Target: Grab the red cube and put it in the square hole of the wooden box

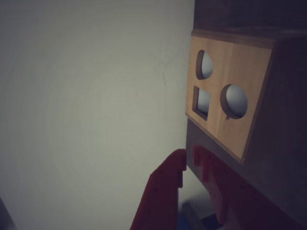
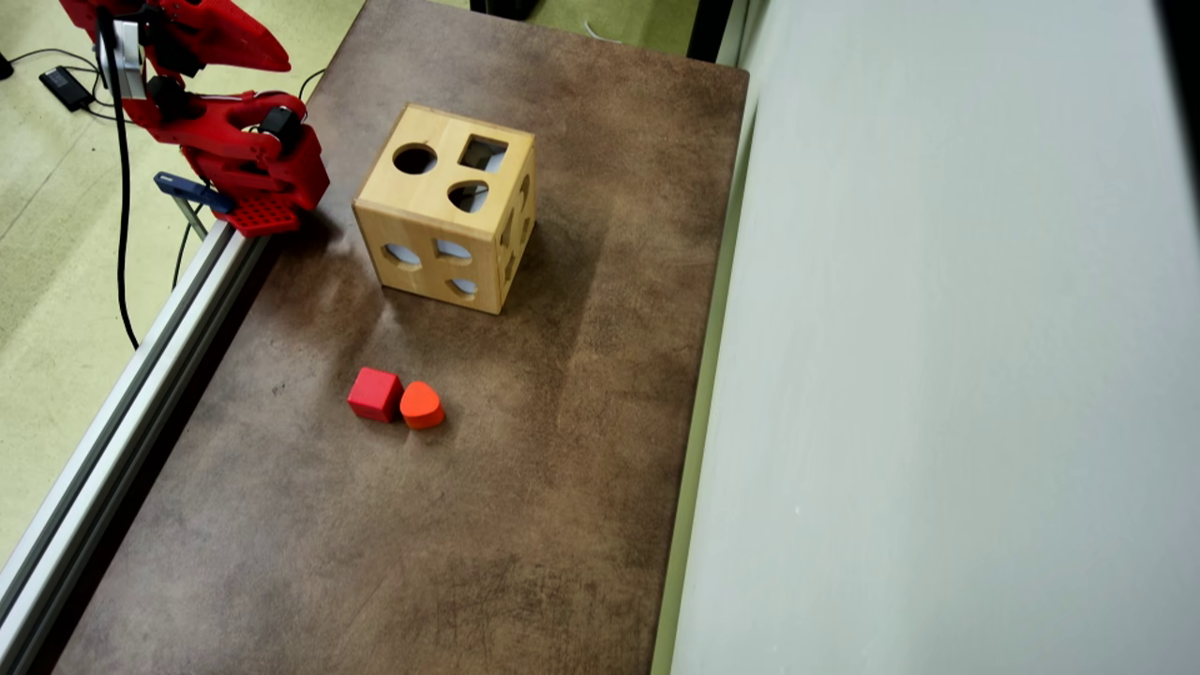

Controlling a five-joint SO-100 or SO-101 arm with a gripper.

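The red cube [image 2: 375, 394] lies on the brown table, touching an orange rounded block [image 2: 422, 405] on its right. The wooden box [image 2: 445, 206] stands further back, its square hole [image 2: 483, 153] on the top face. In the wrist view the box [image 1: 240, 120] is at the right and shows the square hole [image 1: 202, 101]. My red gripper [image 2: 279, 64] is folded at the table's far left corner, left of the box and far from the cube. In the wrist view my gripper [image 1: 189, 158] has its tips almost touching, with nothing between them. The cube is out of the wrist view.
A metal rail [image 2: 141, 375] runs along the table's left edge. A pale wall or panel [image 2: 937, 375] borders the right side. Cables [image 2: 120, 234] hang off the floor side at the left. Open brown tabletop [image 2: 375, 562] lies in front of the cube.
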